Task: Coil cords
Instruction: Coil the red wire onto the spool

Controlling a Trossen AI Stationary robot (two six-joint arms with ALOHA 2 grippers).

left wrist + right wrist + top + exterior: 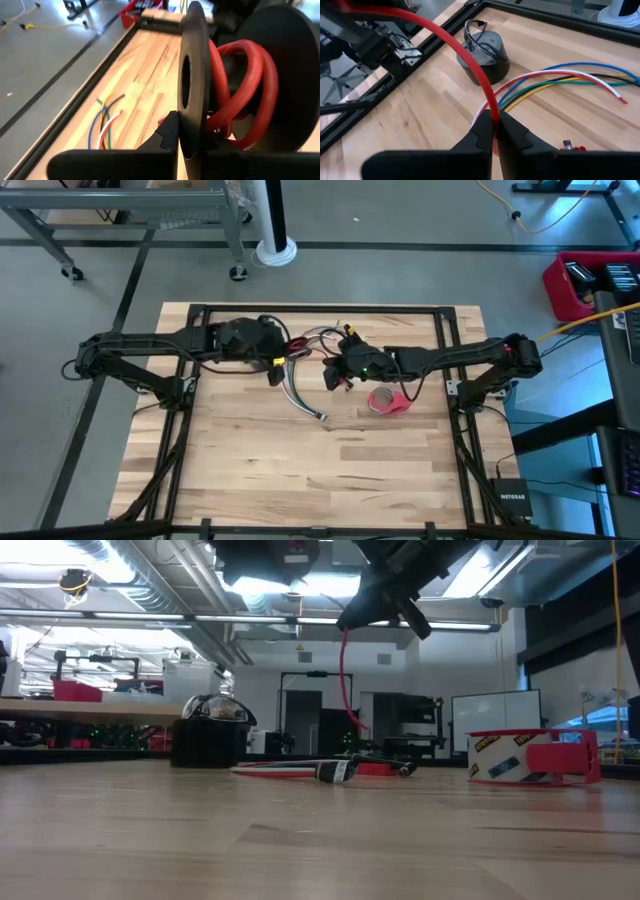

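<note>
Two dark arms meet over the far half of a wooden counter [300, 470]. The right tool [495, 131], raised above the boards, has its fingers pinched tight on a thick red cord [451, 41] that arcs up and away from its tips toward the left arm. In the low view the same red cord [343, 690] hangs down from the raised arm toward the counter.

The left tool [176, 142] is clamped on a black spool [195, 80], its flanges upright right in front of the fingers, with loops of the red cord [245, 85] wound between them.

Just beyond the right tool's fingertips, a loose bundle of thin wires [570, 80] in blue, white, green, yellow and black lies fanned flat on the boards, and farther past them stands a solid dark grey cylinder [485, 55] with a black cable looped on top. From above, the wire bundle [300, 392] trails out between the two tools toward the near side, ending in a plug. A red tape roll [388, 401] rests on the counter close beside the right arm.
</note>
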